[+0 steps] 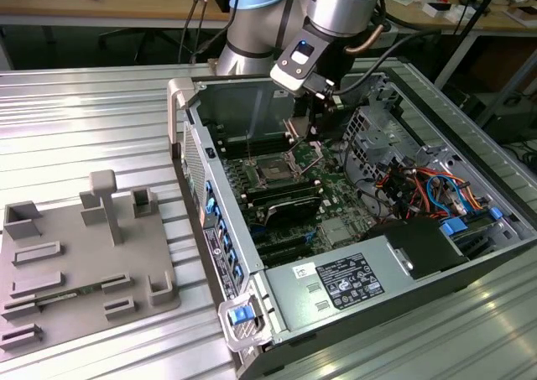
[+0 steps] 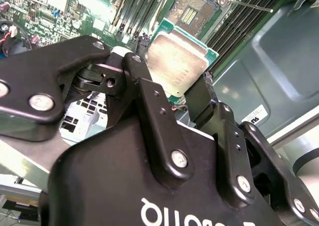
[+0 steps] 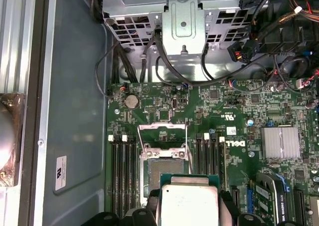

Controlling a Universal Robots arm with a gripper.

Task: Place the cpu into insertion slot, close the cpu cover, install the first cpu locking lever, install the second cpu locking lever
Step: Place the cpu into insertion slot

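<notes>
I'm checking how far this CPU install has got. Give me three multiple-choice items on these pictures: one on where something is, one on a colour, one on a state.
1. Where is the cpu?
A. seated in the insertion slot
B. held in the gripper above the circuit board
C. clamped under the cpu cover

2. What colour is the circuit board around the insertion slot?
A. green
B. red
C. white

3. How does the cpu cover stand?
A. shut over the slot
B. raised open
C. taken off

Answers:
1 B: the gripper clasps the chip's edges in both wrist views.
2 A: green shows all around the socket.
3 B: its frame stands tilted up off the empty slot.
</notes>
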